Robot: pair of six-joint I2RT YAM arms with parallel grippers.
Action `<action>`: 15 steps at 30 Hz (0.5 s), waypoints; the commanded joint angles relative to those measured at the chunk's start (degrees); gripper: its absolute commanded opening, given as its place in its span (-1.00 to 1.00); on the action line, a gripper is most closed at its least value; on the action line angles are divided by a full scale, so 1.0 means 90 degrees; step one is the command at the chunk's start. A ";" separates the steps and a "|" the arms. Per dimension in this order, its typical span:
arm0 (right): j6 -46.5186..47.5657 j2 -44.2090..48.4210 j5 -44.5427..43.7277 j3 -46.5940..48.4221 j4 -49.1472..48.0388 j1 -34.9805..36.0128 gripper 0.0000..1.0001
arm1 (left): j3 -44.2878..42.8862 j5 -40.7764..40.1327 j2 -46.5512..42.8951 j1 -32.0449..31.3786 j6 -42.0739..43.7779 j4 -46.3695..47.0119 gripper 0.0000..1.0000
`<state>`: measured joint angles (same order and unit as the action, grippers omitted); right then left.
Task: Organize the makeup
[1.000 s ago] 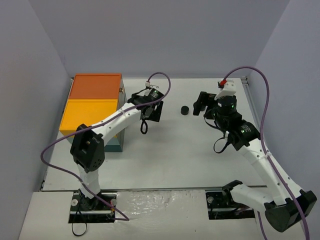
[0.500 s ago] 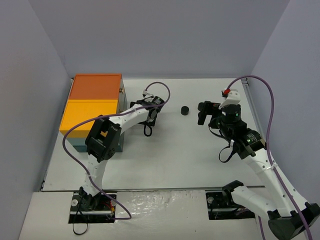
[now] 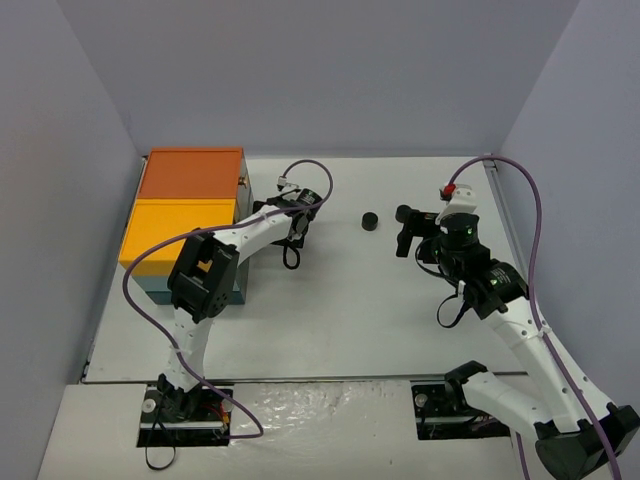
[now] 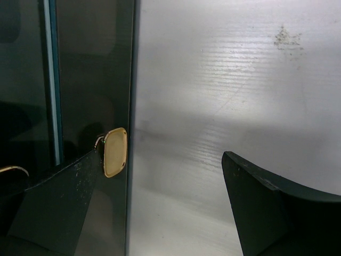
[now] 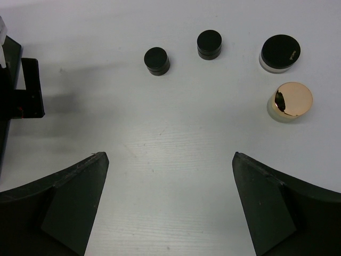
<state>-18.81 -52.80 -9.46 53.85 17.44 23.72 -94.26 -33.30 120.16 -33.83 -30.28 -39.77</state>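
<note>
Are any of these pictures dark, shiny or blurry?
Right wrist view: evenly lit, sharp; the rose-gold lid mirrors something dark. Left wrist view: dim, the box side nearly black, its gold clasp bright. Top view: glare on the near ledge.

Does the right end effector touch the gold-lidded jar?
Apart. Right wrist view shows bare table between the right end effector and the gold-lidded jar.

Box wall (image 4: 90,80) cropped left, jar (image 3: 369,220) detail unreadable

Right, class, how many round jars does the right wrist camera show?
4. A small black jar left of centre, another small jar beside it, a big black jar at right, a gold jar just below it. Others may lie out of frame.
</note>
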 commanded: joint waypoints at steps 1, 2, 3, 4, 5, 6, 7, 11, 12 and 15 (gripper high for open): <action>0.0098 0.0056 0.0055 -0.0007 -0.0239 -0.0048 1.00 | -0.0103 -0.0118 -0.0236 0.0097 -0.0025 0.0161 0.94; 0.0097 0.0048 0.0063 -0.0015 -0.0239 -0.0048 1.00 | -0.0103 -0.0102 -0.0236 0.0105 -0.0016 0.0161 0.94; 0.0094 0.0042 0.0065 -0.0024 -0.0239 -0.0048 1.00 | -0.0086 -0.0074 -0.0229 0.0103 -0.0007 0.0171 0.94; 0.0089 0.0038 0.0065 -0.0033 -0.0239 -0.0048 1.00 | -0.0063 -0.0043 -0.0220 0.0099 0.0002 0.0185 0.94; 0.0088 0.0033 0.0062 -0.0036 -0.0239 -0.0051 1.00 | -0.0051 -0.0009 -0.0192 0.0100 0.0009 0.0190 0.94; 0.0088 0.0027 0.0056 -0.0036 -0.0239 -0.0057 1.00 | -0.0045 0.0026 -0.0151 0.0106 0.0015 0.0190 0.94; 0.0088 0.0032 0.0045 -0.0031 -0.0244 -0.0057 1.00 | -0.0039 0.0094 -0.0126 0.0118 0.0015 0.0185 0.94; 0.0123 0.0014 0.0008 -0.0001 -0.0239 -0.0069 1.00 | 0.0001 0.0439 -0.0060 0.0112 0.0001 0.0235 0.94; 0.0136 0.0010 -0.0008 0.0011 -0.0239 -0.0073 1.00 | 0.0013 0.0532 -0.0060 0.0104 -0.0007 0.0263 0.94; 0.0155 -0.0029 -0.0023 0.0031 -0.0248 -0.0086 1.00 | -0.0003 0.0793 -0.0024 0.0061 -0.0041 0.0297 0.94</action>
<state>-18.43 -52.80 -9.13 53.15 17.47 23.55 -93.98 -31.13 120.76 -32.95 -29.94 -38.77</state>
